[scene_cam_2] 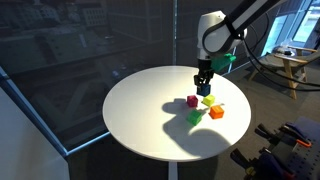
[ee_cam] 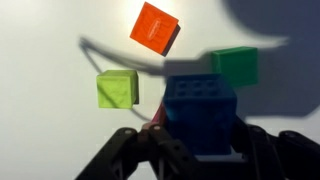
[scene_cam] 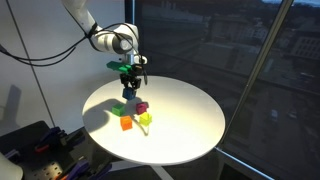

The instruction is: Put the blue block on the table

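table [scene_cam: 190, 110]: round, white, carries loose cubes | tool [scene_cam_2: 203, 84]: hangs over the table, fingers clamped on two sides of the blue block [ee_cam: 200, 108], block held above the tabletop | below, apart: green cube [ee_cam: 234, 66], orange cube [ee_cam: 154, 27], lime cube [ee_cam: 116, 88]

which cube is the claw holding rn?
The blue block: it sits clamped in the claw, raised off the table. The orange cube, yellow-green cube, green cube and magenta cube all lie loose on it.
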You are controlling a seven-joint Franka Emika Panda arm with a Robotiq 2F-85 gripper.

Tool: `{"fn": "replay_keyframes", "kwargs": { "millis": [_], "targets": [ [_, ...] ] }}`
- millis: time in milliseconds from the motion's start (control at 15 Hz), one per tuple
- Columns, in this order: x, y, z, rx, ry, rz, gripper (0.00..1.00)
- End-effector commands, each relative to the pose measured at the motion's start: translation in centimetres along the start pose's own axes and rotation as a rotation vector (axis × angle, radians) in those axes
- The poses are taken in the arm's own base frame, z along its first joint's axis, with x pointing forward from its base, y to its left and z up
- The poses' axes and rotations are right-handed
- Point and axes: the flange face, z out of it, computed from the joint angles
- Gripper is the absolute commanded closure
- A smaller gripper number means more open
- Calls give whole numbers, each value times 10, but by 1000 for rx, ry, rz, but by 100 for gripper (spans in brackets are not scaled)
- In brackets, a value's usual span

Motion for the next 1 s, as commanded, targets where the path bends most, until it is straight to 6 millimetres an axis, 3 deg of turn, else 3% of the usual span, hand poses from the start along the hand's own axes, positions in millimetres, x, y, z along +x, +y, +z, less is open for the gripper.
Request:
{"fn": "replay_keyframes", "kwargs": {
  "millis": [0,933],
  "targets": [
    [4,24,-9,3,7,35,69],
    [4,117,17,-26,15,207,69]
  ]
}}
